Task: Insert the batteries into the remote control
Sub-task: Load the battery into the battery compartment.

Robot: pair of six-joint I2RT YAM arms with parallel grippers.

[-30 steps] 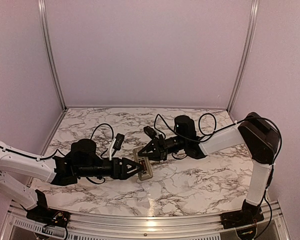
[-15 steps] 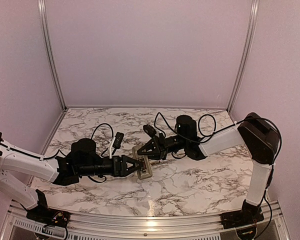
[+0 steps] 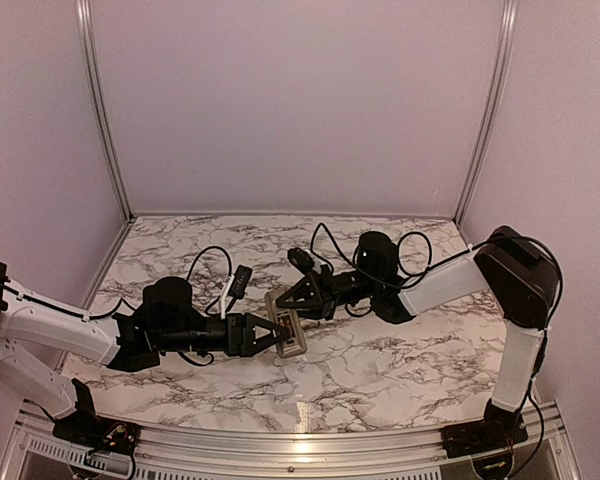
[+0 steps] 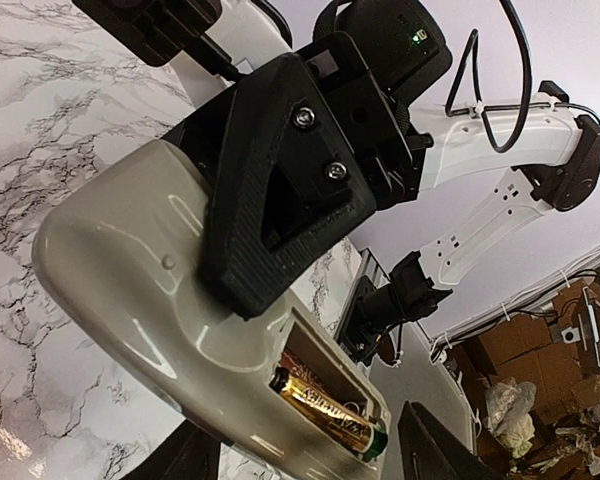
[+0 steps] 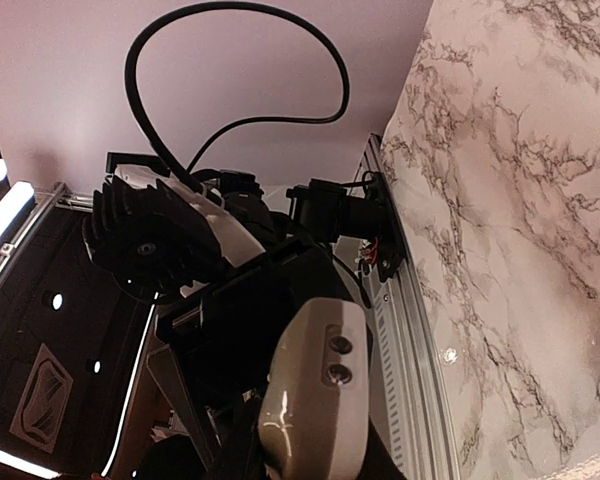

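Note:
The remote control hangs above the table, held by my right gripper alone, its greyish-tan back up. In the left wrist view its back shows an open compartment with one gold battery lying in it; something reddish-brown lies deeper behind it, and I cannot tell what. My left gripper is part open at the compartment end. My right gripper is shut on the other end, one black finger flat on the back. The right wrist view shows the remote's end face with two small holes.
The marble table lies below, with aluminium rails along its near edge and plain walls at the back and sides. Black cables loop over the table behind both wrists.
Both arms have shifted a little while the right one holds the remote. The right arm's wrist has drawn slightly to the right. The remote stays about where it was.

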